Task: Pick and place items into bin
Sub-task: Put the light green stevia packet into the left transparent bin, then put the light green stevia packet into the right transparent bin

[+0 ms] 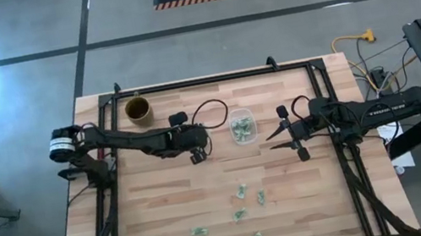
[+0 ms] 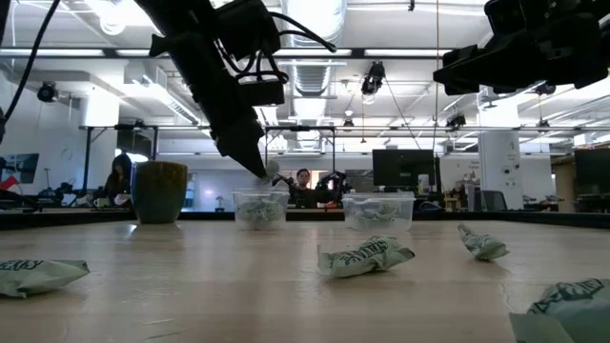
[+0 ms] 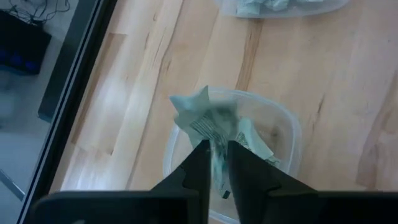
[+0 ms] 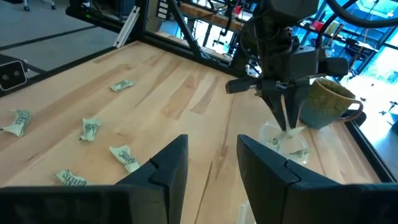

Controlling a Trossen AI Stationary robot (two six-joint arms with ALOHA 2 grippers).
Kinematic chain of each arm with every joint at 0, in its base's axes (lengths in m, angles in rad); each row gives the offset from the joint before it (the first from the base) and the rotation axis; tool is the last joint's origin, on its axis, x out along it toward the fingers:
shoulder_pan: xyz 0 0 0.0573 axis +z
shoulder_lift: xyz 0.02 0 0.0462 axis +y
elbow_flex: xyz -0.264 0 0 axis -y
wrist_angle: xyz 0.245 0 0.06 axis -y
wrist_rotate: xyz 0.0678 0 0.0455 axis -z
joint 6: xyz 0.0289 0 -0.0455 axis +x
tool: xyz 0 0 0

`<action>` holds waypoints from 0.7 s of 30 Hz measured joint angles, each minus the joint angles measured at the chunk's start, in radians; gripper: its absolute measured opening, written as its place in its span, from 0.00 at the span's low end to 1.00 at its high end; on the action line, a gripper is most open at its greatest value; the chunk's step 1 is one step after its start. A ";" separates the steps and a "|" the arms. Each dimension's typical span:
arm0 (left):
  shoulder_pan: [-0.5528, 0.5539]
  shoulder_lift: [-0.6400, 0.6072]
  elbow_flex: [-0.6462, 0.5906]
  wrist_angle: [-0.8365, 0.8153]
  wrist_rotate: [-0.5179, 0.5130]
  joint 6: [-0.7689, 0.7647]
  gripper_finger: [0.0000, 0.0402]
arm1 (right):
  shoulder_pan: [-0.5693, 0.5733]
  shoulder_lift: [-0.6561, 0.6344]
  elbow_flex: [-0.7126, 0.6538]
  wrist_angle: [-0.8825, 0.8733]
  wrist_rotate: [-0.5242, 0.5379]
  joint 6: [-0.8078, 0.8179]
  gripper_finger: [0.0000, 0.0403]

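My left gripper (image 1: 199,154) hangs over a small clear tub (image 3: 287,132) near the table's middle, shut on one green-and-white item (image 3: 205,117). Another item lies inside that tub. A second clear tub (image 1: 242,125) holding several items stands just to the right of it. Several more items (image 1: 242,191) lie loose on the wood toward the near edge. My right gripper (image 1: 283,133) waits open and empty to the right of the tubs, well above the table. My left gripper pinches the item between its two fingertips (image 3: 200,163), by the end (image 3: 217,147) nearest the gripper. The fingers slant down from the table's left. The rest of the crumpled piece sticks out past the fingertips, above the tub's opening (image 4: 283,142).
A brown round cup (image 1: 137,109) stands at the far left of the table. A black frame (image 1: 213,80) runs along the table's far and side edges. Loose items (image 2: 365,257) are scattered over the near half; bare wood lies between them and the tubs.
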 joint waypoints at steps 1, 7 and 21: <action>0.000 0.000 0.000 0.000 -0.001 0.000 0.12 | 0.000 0.000 0.000 0.000 0.000 0.000 0.32; 0.000 0.000 0.000 0.000 -0.005 -0.012 0.27 | 0.000 0.000 0.000 0.000 0.000 0.005 0.32; -0.157 -0.076 0.000 -0.009 0.024 -0.064 0.31 | 0.003 0.001 -0.027 0.011 -0.083 0.078 0.32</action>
